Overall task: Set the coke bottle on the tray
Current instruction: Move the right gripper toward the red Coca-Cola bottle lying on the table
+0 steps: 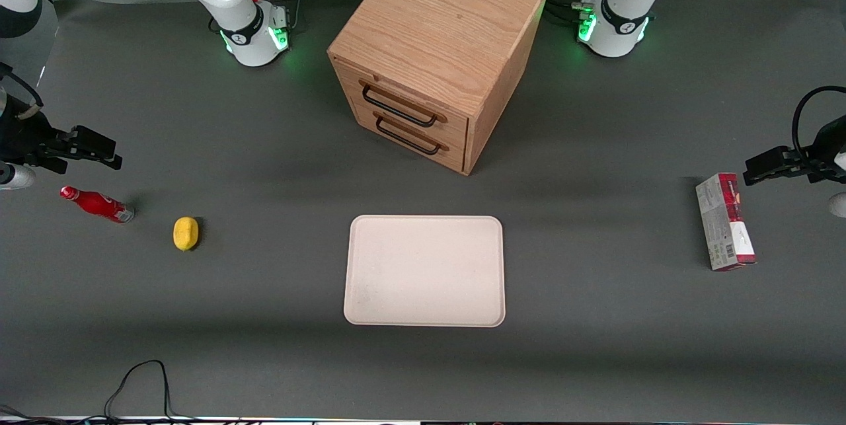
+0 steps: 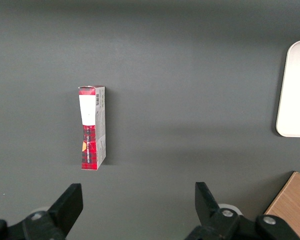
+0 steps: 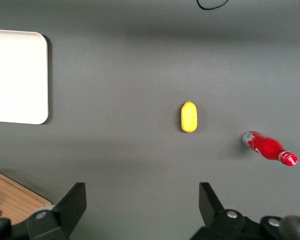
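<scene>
The coke bottle [image 1: 96,205] [image 3: 268,147], small and red with a red cap, lies on its side on the grey table at the working arm's end. My right gripper [image 1: 106,151] [image 3: 142,192] hovers open above the table, a little farther from the front camera than the bottle and apart from it. Nothing is between its fingers. The tray [image 1: 424,271] [image 3: 17,75] [image 2: 296,90], flat and cream-white, lies bare near the middle of the table, well away from the bottle.
A yellow lemon-shaped object [image 1: 186,233] [image 3: 189,117] lies between the bottle and the tray. A wooden two-drawer cabinet [image 1: 436,55] stands farther from the front camera than the tray. A red-and-grey carton [image 1: 725,221] [image 2: 92,127] lies toward the parked arm's end. A black cable [image 1: 139,385] loops at the near edge.
</scene>
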`<state>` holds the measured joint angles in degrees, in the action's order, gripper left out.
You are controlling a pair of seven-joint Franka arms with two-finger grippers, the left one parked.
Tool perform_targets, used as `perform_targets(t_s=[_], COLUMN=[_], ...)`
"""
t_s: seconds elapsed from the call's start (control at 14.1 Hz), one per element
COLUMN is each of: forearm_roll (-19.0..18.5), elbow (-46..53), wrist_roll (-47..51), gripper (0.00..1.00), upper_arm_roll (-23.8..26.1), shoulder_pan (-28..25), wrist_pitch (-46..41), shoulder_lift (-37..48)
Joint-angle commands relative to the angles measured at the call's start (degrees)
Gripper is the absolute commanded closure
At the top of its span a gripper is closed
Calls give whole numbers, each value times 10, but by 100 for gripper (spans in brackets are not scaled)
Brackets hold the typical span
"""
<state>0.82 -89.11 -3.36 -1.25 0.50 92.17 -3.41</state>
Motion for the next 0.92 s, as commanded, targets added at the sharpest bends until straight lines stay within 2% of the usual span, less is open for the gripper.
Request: perform_targets(t_s=[0.0, 0.28, 0.43, 0.64, 0.85], forearm_roll=[-20, -30, -38, -30, 3], elbow=[0, 3, 3, 23, 32], wrist_roll=[11, -21, -66, -194, -284], gripper=[0, 0, 0, 0, 0], upper_arm_roll=[-4, -10, -64, -169, -247], shoulder_pan=[-8, 4, 8, 10, 11], wrist_pitch=[-8, -8, -3, 13, 22], shoulder_lift=[7, 3, 1, -26, -48])
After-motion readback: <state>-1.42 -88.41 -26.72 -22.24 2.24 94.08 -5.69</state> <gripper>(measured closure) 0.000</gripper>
